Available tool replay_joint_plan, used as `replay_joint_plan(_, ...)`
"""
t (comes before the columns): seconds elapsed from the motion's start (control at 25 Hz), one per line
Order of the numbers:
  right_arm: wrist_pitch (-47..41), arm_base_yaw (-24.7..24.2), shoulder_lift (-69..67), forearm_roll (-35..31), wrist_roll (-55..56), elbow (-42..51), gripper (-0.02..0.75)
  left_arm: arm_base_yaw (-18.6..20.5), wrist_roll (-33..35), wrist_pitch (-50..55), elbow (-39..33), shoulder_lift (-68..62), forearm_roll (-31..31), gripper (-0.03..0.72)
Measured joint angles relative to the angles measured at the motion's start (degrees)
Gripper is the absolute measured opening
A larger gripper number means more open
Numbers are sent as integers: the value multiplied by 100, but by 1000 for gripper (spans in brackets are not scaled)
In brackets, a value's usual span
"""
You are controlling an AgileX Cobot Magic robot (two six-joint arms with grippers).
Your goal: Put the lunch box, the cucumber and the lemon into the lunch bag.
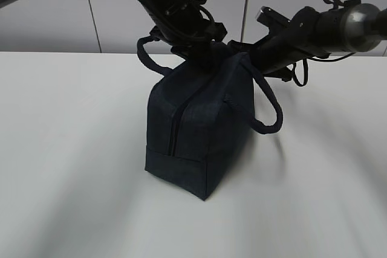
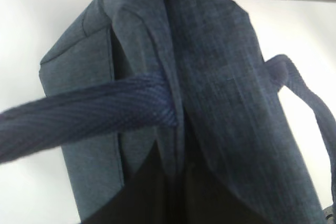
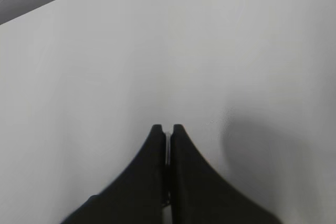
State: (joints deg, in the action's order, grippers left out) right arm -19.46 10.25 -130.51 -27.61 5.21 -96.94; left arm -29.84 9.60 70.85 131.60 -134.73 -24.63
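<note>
The dark navy lunch bag (image 1: 193, 131) stands on end on the white table, and its zipper (image 1: 175, 125) runs down the near face and looks closed. My left gripper (image 1: 192, 41) is at the bag's top. In the left wrist view the left gripper (image 2: 176, 182) is shut on the bag's (image 2: 220, 77) fabric along the seam, with one handle (image 2: 79, 114) lying across. My right gripper (image 1: 243, 55) is beside the bag's top right. In the right wrist view the right gripper (image 3: 167, 128) is shut, with only table beyond. The lunch box, the cucumber and the lemon are out of view.
The bag's other handle (image 1: 269, 110) hangs loose to the right. The white table (image 1: 72, 149) spreads around the bag, with a pale panelled wall (image 1: 48, 22) behind. Both arms crowd the space above the bag.
</note>
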Motion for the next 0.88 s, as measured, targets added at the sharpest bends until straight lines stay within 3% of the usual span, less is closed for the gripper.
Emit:
replay_joint_plan(0.56, -348, -11, -57, 18, -241, -282, 5, 0, 7, 11, 0, -45, -36, -9)
replay_joint_plan(0.72, -541, -11, -57, 91, -445, -515, 80, 0, 7, 11, 0, -45, -36, -9)
replay_joint_plan(0.88, -737, -11, -57, 131, -521, -710, 232, 0, 7, 22, 0, -45, -24, -9)
